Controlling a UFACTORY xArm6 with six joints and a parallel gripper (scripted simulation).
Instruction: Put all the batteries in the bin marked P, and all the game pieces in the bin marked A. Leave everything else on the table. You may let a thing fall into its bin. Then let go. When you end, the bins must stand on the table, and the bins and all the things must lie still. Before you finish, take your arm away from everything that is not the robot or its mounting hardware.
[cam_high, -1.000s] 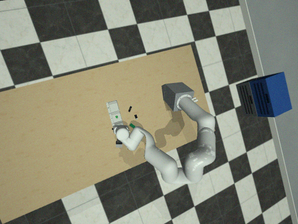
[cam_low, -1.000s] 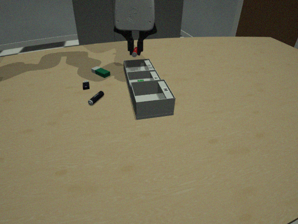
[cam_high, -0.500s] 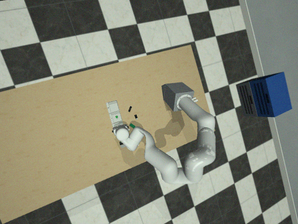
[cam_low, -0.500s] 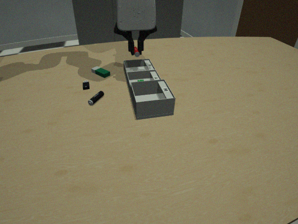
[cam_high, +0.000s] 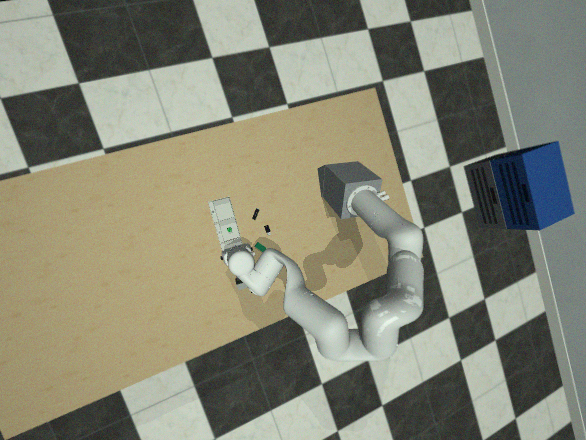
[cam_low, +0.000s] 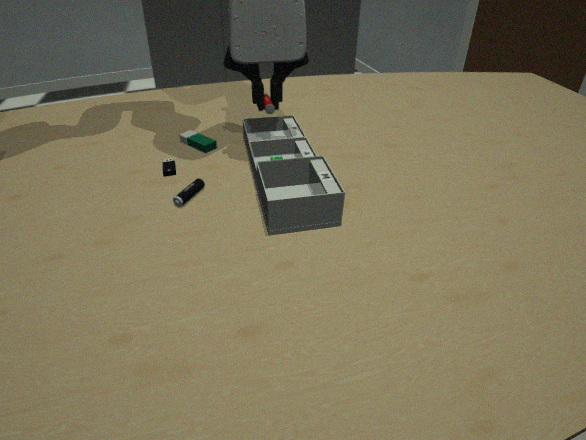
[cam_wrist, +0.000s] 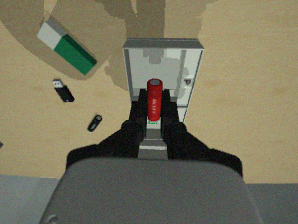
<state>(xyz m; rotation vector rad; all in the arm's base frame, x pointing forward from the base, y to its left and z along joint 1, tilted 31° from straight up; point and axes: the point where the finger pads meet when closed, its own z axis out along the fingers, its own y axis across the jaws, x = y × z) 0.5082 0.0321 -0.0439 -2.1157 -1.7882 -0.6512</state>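
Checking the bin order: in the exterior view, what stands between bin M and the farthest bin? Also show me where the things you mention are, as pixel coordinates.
Bin A (cam_high: 234, 235) (cam_low: 303, 148) (cam_wrist: 181, 113), holding a green die (cam_high: 229, 230) (cam_low: 276, 158); the exterior view shows it.

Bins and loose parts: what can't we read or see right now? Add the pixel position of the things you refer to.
- Red battery (cam_low: 268, 103) (cam_wrist: 154, 100): top view, hidden under the arm (cam_high: 241, 263).
- Far bin's (cam_high: 230, 244) (cam_low: 268, 119) (cam_wrist: 163, 43) letter: exterior and wrist, too small and blurred.
- Green die's (cam_high: 229, 230) (cam_low: 276, 158) pips: top, too small; exterior, lower part behind a bin wall; wrist, mostly behind the red battery.
- Black battery's (cam_high: 256, 214) (cam_low: 189, 192) (cam_wrist: 95, 123) print: all views, too small.
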